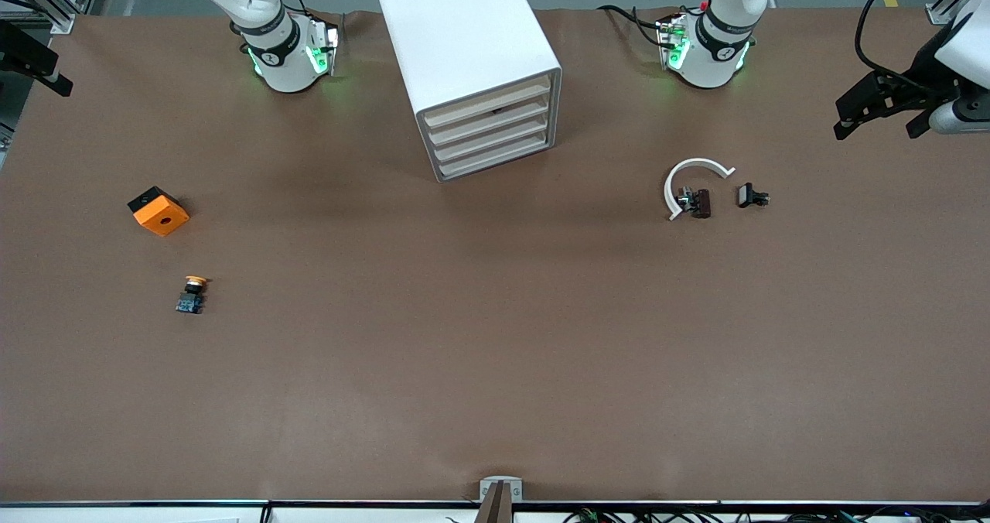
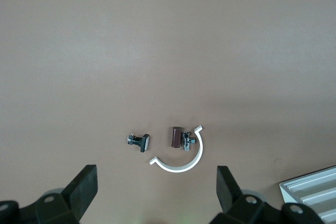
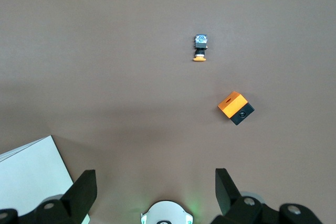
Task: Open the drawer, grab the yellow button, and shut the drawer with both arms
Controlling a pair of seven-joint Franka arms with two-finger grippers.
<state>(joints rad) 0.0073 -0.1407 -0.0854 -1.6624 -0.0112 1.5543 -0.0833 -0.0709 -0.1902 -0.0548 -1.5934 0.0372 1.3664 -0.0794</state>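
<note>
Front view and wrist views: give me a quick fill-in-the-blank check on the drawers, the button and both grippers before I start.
1. All four drawers of the white cabinet are ____.
2. The button lies on the table, nearer the front camera than the ____ block.
3. The left gripper and right gripper both have their fingers ____.
4. The white curved piece lies toward the ____ arm's end of the table.

Missing words: shut; orange; open; left
</note>
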